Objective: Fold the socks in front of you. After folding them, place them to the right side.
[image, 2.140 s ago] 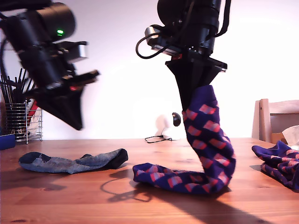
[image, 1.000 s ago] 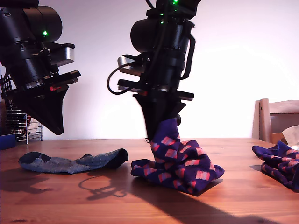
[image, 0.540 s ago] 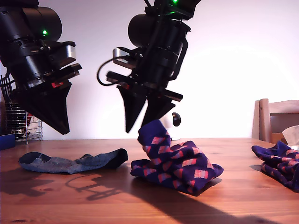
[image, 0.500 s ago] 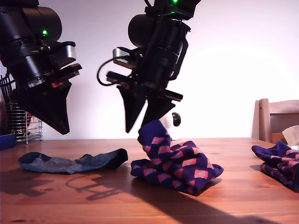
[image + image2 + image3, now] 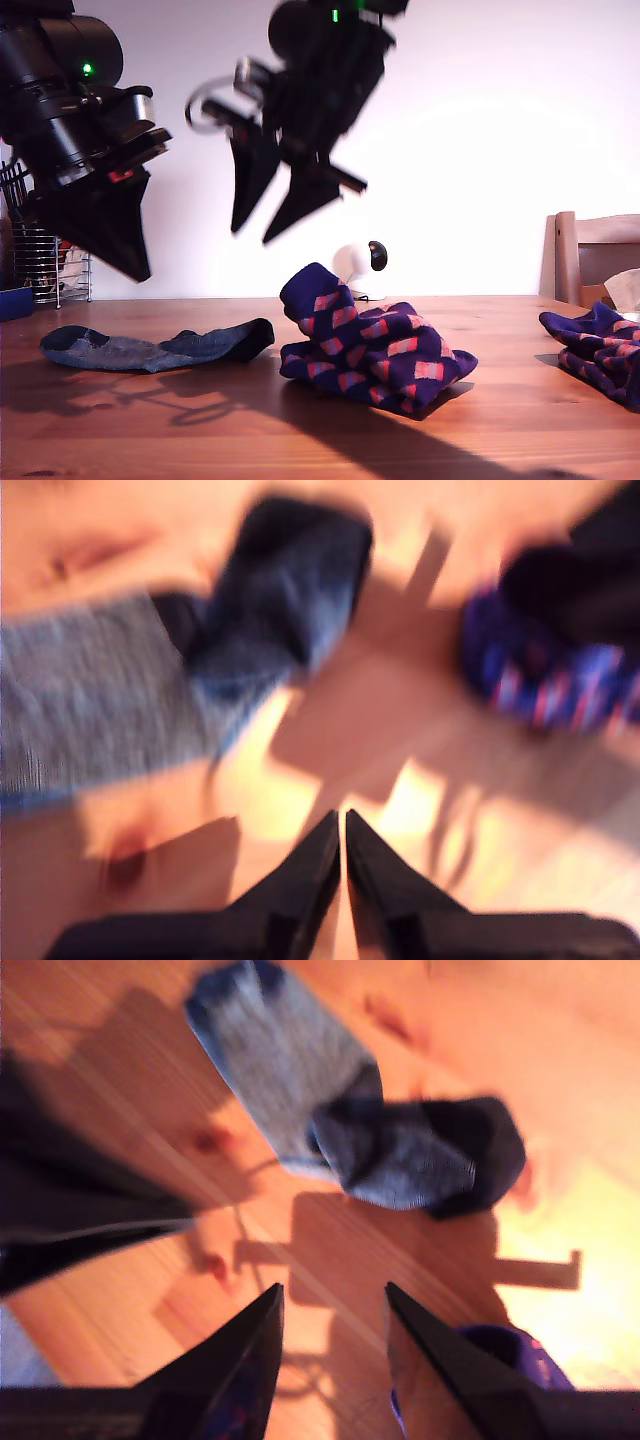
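Both grippers empty: my second gripper (image 5: pixel 268 205) gaped above the checked sock (image 5: pixel 375 350), my first gripper (image 5: pixel 343 830) pinched closed; loose fold could spring open.

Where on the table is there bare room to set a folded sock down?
Bare wood lies between the folded checked sock and the checked pile at the exterior view's right, and along the near table edge. It is also bare in front of the grey sock.
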